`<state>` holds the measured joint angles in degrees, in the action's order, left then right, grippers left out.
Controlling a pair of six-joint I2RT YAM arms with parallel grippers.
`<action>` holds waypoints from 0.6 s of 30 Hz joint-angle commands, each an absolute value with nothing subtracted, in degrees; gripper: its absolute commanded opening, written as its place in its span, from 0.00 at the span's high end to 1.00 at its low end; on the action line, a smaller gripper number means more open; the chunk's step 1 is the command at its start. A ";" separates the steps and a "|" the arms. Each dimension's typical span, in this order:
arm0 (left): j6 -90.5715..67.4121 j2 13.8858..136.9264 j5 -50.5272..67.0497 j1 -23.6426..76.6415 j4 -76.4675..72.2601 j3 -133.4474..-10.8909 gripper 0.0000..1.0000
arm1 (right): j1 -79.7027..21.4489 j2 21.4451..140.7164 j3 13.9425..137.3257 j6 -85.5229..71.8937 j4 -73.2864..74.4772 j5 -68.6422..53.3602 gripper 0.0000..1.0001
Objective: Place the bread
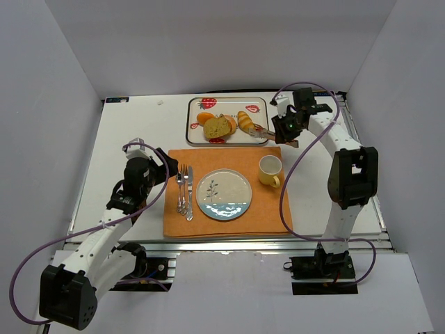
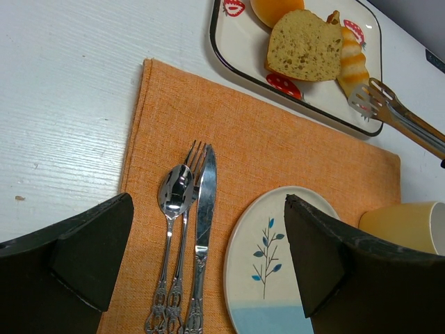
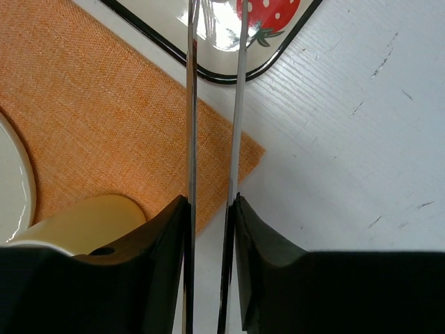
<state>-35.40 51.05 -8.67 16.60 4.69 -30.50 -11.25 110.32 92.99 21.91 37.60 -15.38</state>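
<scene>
A bread slice (image 1: pixel 217 127) lies on the strawberry-print tray (image 1: pixel 229 99) with an orange bun (image 1: pixel 205 117) and a croissant (image 1: pixel 245 120). My right gripper (image 1: pixel 286 129) is shut on metal tongs (image 1: pixel 268 131). In the left wrist view the tong tips (image 2: pixel 365 97) lie beside the croissant (image 2: pixel 353 66), right of the slice (image 2: pixel 304 47), and hold nothing. In the right wrist view my gripper (image 3: pixel 211 202) presses both tong arms (image 3: pixel 190 104), with a narrow gap between them. My left gripper (image 1: pixel 161 167) is open and empty over the placemat's left part (image 2: pixel 208 209).
An orange placemat (image 1: pixel 264 209) carries a leaf-print plate (image 1: pixel 224 195), a yellow cup (image 1: pixel 270 169) and a spoon, fork and knife (image 1: pixel 184 191). The cup (image 3: pixel 83 223) sits just below my right gripper in the top view. White walls close in on three sides.
</scene>
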 commanded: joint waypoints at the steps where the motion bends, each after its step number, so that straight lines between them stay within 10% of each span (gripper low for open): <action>1: -34.72 50.36 -9.58 16.26 4.74 -32.34 0.02 | -11.43 110.74 95.89 21.18 37.62 -15.47 0.66; 11: -34.72 50.01 -9.76 16.26 5.01 -32.87 0.02 | -11.25 103.72 95.10 21.71 32.97 -14.33 1.00; 18: -34.45 49.92 -9.67 16.26 5.19 -33.49 0.02 | -11.25 93.44 87.99 23.11 28.83 -17.22 1.00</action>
<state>-35.11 51.05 -9.06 16.60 4.80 -30.96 -11.27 99.92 90.32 21.71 33.36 -14.55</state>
